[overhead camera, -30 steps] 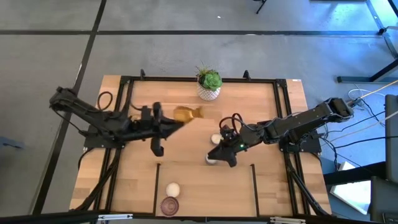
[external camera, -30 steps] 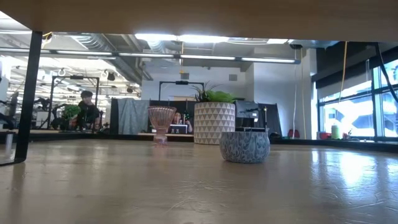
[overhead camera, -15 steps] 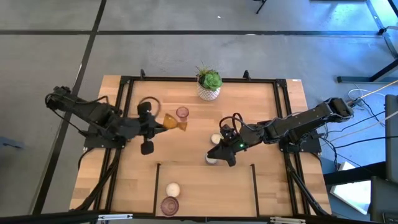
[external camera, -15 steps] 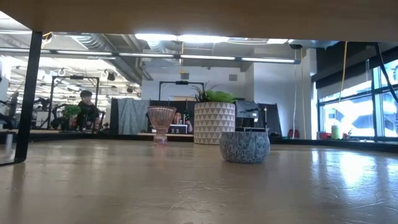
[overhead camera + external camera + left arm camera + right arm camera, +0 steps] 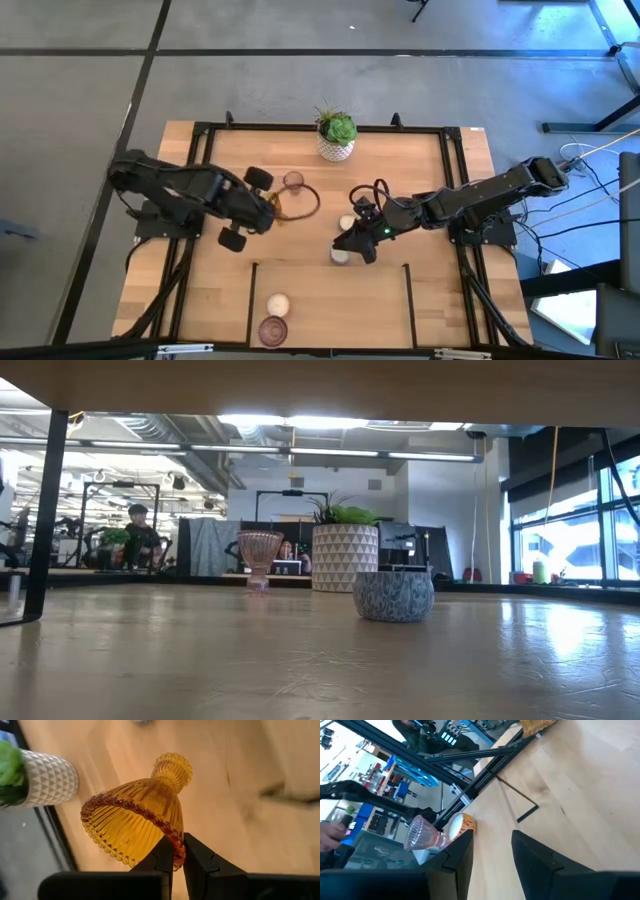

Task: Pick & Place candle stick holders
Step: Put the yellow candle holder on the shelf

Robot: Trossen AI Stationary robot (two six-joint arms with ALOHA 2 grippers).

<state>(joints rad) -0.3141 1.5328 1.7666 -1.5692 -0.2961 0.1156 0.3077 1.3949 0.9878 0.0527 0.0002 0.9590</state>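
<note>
Left claw (image 5: pixel 177 851) is pinching the scalloped rim of the amber holder (image 5: pixel 137 809), its two fingers pressed onto a thin edge of ribbed glass while the holder hangs tilted above the desk (image 5: pixel 420 180), near the purplish-pink holder (image 5: pixel 293 181) and not far from the plant pot (image 5: pixel 336 148). That narrow bite is looking like the main risk: smooth glass gripped only at the lip could be pivoting or slipping out if the wrist is swinging quickly, and a drop onto the wood could be chipping it or knocking the pink holder over. The left arm is reaching in from the desk's left side, elbow folded, wrist turned toward the middle. The right claw (image 5: pixel 352 242) is sitting high over the desk near a cream-white holder (image 5: pixel 341 256), its fingers standing partly apart with nothing visibly between them in the right wrist view; the right arm is stretching long and flat from the right edge. Another cream-white holder (image 5: pixel 277 304) and a second purplish-pink one (image 5: pixel 272 329) are resting at the near edge.
</note>
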